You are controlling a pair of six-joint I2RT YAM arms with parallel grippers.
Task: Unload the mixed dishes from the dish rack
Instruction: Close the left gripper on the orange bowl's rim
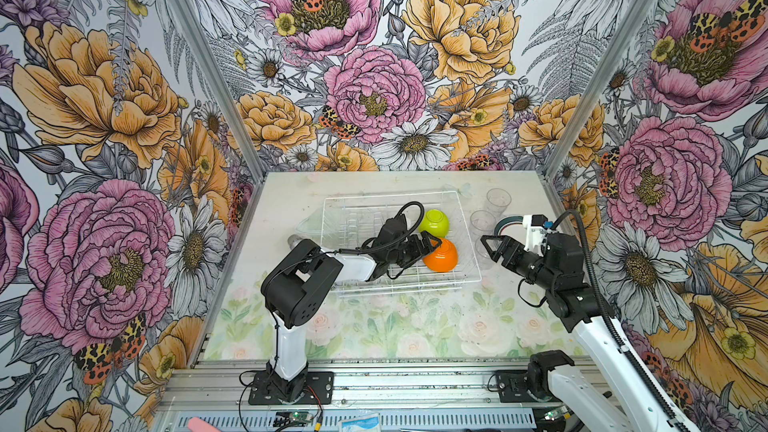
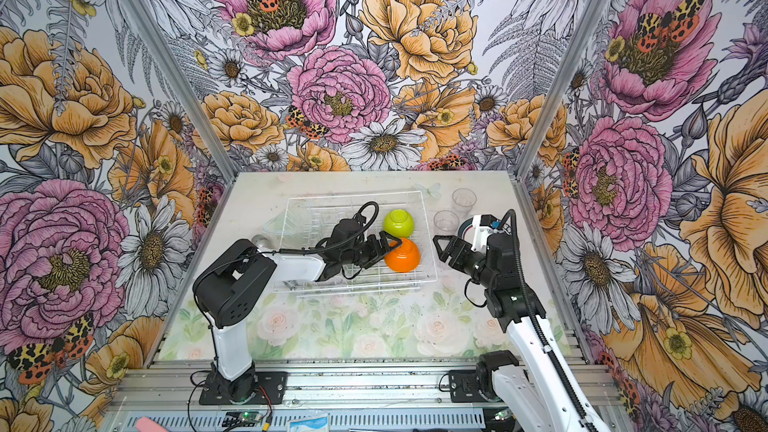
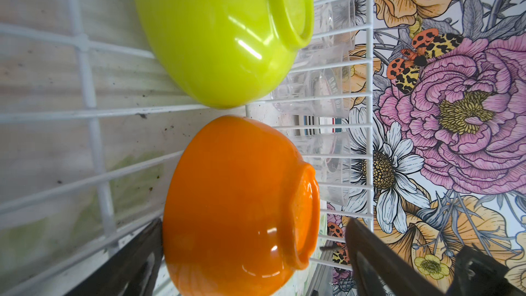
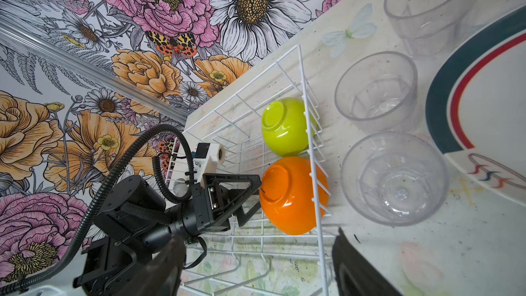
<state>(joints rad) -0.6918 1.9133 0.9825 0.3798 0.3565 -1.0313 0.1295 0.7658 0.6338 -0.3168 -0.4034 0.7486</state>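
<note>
Top view: the upside-down orange bowl sits in the rack beside the lime bowl. The left fingers are spread wide, straddling it.

Left wrist: the glossy shell is probably light and slippery, so pinch across wall and foot ring.

Right wrist: the right fingers are open and empty over the bench.

Two arms, built the same. The left arm and the right arm have smooth white tubes and chunky black joints. The big black joint on the left arm has small round holes in its side. Each arm sits on a flat black plate with screws, at 7 o'clock and 5 o'clock in both top views. A ribbed black cable loops along each arm. The fingers are black hollow triangles. A white camera block with a little blue bit rides by the right arm's wrist.
</note>
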